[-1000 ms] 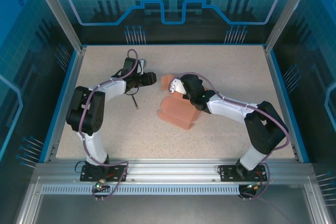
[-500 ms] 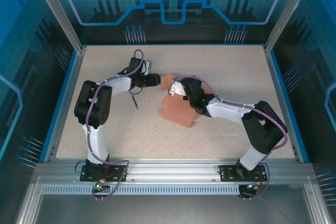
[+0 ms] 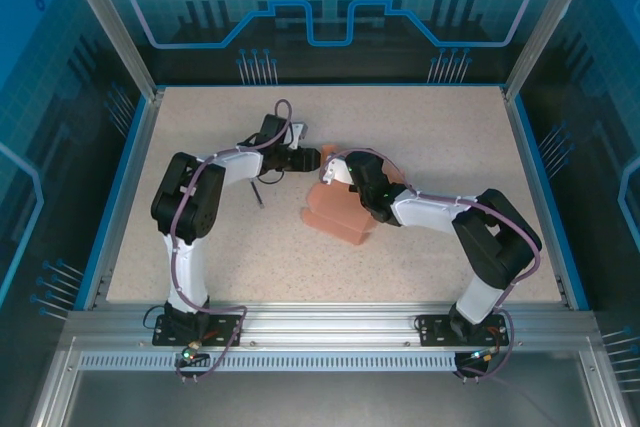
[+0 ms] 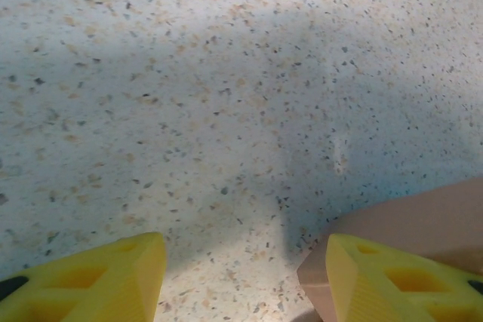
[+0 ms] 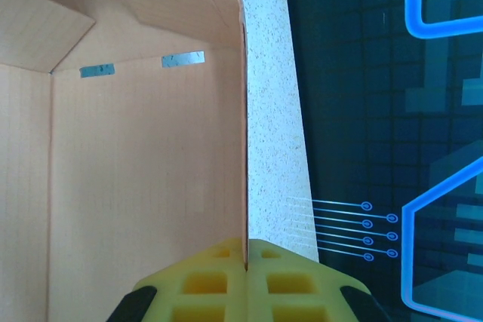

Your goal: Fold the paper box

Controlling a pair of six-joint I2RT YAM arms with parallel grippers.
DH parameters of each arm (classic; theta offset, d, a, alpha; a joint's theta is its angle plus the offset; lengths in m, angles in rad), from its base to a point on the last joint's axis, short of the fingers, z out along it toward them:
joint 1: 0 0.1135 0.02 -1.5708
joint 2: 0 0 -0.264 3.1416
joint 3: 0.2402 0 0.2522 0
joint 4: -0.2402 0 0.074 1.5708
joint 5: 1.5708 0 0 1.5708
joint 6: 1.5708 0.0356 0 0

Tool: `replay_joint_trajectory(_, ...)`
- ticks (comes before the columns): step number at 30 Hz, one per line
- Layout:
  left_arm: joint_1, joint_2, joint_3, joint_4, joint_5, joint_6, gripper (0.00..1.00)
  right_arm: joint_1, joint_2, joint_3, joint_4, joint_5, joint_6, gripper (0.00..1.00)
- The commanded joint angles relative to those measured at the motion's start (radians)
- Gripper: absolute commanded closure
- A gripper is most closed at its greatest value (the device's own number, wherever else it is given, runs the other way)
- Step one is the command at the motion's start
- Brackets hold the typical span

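The paper box [image 3: 338, 213] is salmon-pink card, partly folded, in the middle of the table. My right gripper [image 3: 336, 169] is at its far edge, shut on a thin upright panel. In the right wrist view the paper box [image 5: 136, 148] shows its inner face with two small slots, and the right gripper [image 5: 245, 260] pinches the panel's edge between closed yellow fingers. My left gripper [image 3: 314, 158] has come in from the left, close to the box's far-left flap. In the left wrist view the left gripper [image 4: 241, 280] is open over the bare table, and a corner of the paper box [image 4: 423, 216] lies under its right finger [image 4: 392, 280].
A thin dark stick [image 3: 258, 195] lies on the speckled table [image 3: 200, 237] left of the box. Blue walls and metal posts border the table on all sides. Both arms meet near the table's middle.
My left arm has reached right, bringing its open gripper up to the box's far-left flap. The right gripper has stayed in place, still pinching the card.
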Motion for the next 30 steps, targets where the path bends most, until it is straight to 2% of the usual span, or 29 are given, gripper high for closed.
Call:
replay_joint_trajectory(1, -0.010, -0.021, -0.039, 0.046, 0.044, 0.049, 0.40, 0.002, -0.001, -0.010, 0.023, -0.007, 0.016, 0.98)
replay_joint_trajectory(18, -0.016, -0.070, -0.136, 0.152, 0.155, 0.122, 0.40, -0.032, -0.007, 0.009, -0.040, -0.057, 0.078, 0.98)
replay_joint_trajectory(30, -0.022, -0.051, -0.104, 0.172, 0.254, 0.174, 0.41, -0.046, -0.011, 0.012, -0.081, -0.079, 0.096, 0.98)
